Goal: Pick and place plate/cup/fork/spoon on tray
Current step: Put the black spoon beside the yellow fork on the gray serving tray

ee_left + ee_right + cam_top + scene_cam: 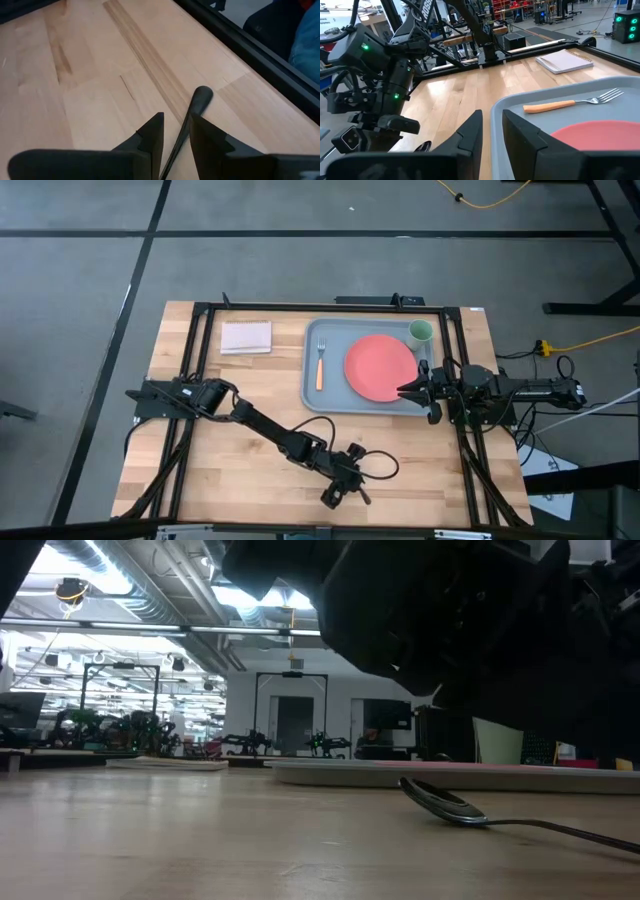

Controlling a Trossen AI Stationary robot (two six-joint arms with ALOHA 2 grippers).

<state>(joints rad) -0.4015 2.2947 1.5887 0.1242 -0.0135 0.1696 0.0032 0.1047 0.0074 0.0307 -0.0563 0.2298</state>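
The dark spoon (pixel 202 95) lies on the bare wood near the table's near edge, and the low view shows its bowl (pixel 440 802) resting on the table. My left gripper (pixel 335 495) (pixel 175 120) is over it, part open around its thin handle. The blue-grey tray (pixel 312 395) holds the coral plate (pixel 380 366), the orange-handled fork (pixel 320 365) and the green cup (pixel 421 332). My right gripper (pixel 408 391) (pixel 492 117) hovers at the tray's right side beside the plate, open and empty. My left gripper has the spoon's handle (pixel 181 135) between its two fingers. The fingers slant down from above and lie roughly along the handle. The spoon lies low, with its handle's end ahead of the fingertips.
A pale folded napkin (pixel 246 337) lies on the wood to the left of the tray. Black frame rails run along the table's edges (pixel 190 380). Bare wood stretches between the left arm and the tray (pixel 250 470). A person's blue-clad leg (pixel 307 35) shows beyond the near rail.
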